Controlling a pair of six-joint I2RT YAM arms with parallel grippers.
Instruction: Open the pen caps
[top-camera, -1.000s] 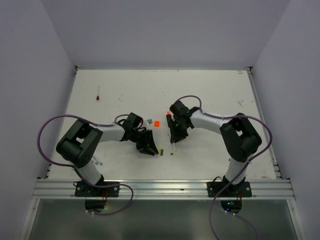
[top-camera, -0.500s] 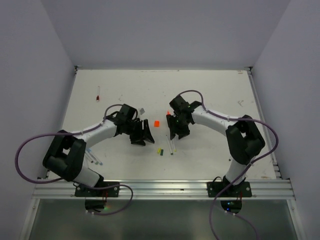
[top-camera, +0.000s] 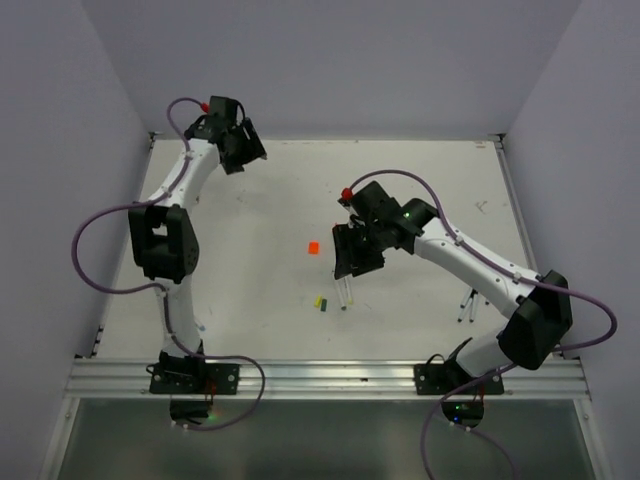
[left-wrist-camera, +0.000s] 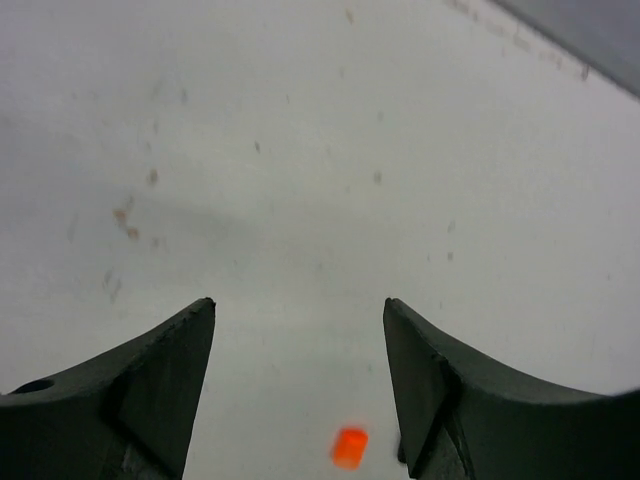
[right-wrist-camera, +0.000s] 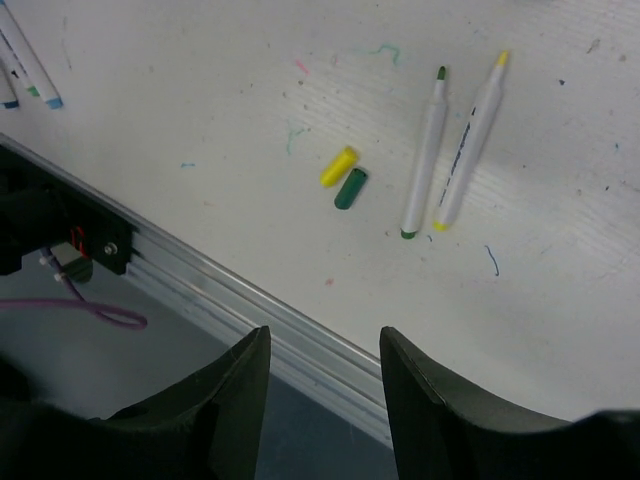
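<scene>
Withdrawing: left gripper (left-wrist-camera: 298, 305) to bench's far-left corner, right gripper (right-wrist-camera: 323, 335) mid-bench; fingers parted, empty. Yellow cap (right-wrist-camera: 339, 166), green cap (right-wrist-camera: 350, 188) off pens (right-wrist-camera: 425, 150).

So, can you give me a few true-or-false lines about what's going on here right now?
1. The yellow cap and green cap lie side by side on the table. True.
2. The right gripper holds a pen. False: it is open and empty, above the table.
3. The green pen and yellow pen lie next to each other, close to those two caps. True.
4. The left gripper grips the orange cap. False: it is open and empty, and that cap lies loose on the table.
</scene>
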